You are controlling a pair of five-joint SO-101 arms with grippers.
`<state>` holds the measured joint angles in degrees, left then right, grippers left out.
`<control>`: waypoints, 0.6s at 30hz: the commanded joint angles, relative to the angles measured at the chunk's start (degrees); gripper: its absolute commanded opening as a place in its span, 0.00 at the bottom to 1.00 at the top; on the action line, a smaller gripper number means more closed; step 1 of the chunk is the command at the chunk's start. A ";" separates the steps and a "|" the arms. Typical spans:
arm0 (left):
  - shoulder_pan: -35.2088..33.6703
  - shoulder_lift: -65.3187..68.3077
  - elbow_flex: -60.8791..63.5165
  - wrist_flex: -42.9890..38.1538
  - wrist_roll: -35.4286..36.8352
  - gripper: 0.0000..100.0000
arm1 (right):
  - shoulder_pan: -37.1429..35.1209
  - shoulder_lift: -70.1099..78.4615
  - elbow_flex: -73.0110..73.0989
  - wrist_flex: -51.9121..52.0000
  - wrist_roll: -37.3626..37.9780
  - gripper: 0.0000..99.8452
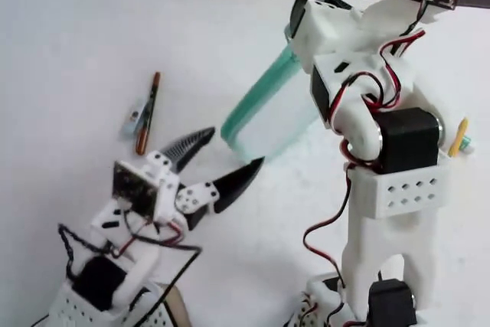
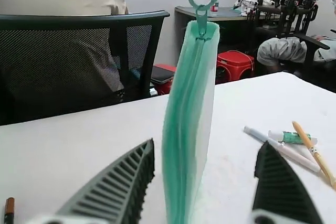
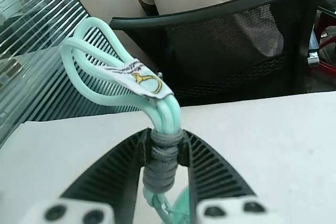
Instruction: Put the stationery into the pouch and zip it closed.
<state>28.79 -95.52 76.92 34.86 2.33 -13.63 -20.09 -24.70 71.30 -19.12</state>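
Observation:
The clear pouch (image 1: 269,109) with a teal zip edge hangs tilted above the white table (image 1: 69,44). My right gripper (image 3: 164,135) is shut on the teal cord loop (image 3: 113,61) at the pouch's top end, pinching its grey binding. My left gripper (image 1: 236,147) is open just in front of the pouch's lower end. In the left wrist view the pouch (image 2: 189,124) stands between the left gripper's spread fingers (image 2: 123,184), apart from both. A brown pencil (image 1: 147,112) and a small grey item (image 1: 132,122) lie to the left gripper's far side.
A white pen (image 2: 278,148), a green-capped marker (image 2: 287,137) and a yellow pencil (image 2: 315,153) lie together on the table beyond the pouch. A yellow tip (image 1: 459,138) shows behind the right arm (image 1: 390,181). A black mesh chair (image 2: 68,61) stands past the table edge.

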 commanded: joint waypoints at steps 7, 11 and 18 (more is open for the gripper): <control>-6.90 6.46 -0.44 -6.59 0.09 0.30 | -0.57 -1.01 0.62 0.13 0.00 0.02; -6.90 6.81 0.53 -8.18 0.09 0.30 | -2.33 -1.01 4.13 0.04 0.00 0.02; -5.93 6.81 7.03 -17.76 -0.35 0.30 | -4.97 -1.63 8.00 3.03 0.00 0.02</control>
<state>22.29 -89.27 82.64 21.41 2.33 -17.58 -20.00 -16.18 72.26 -19.12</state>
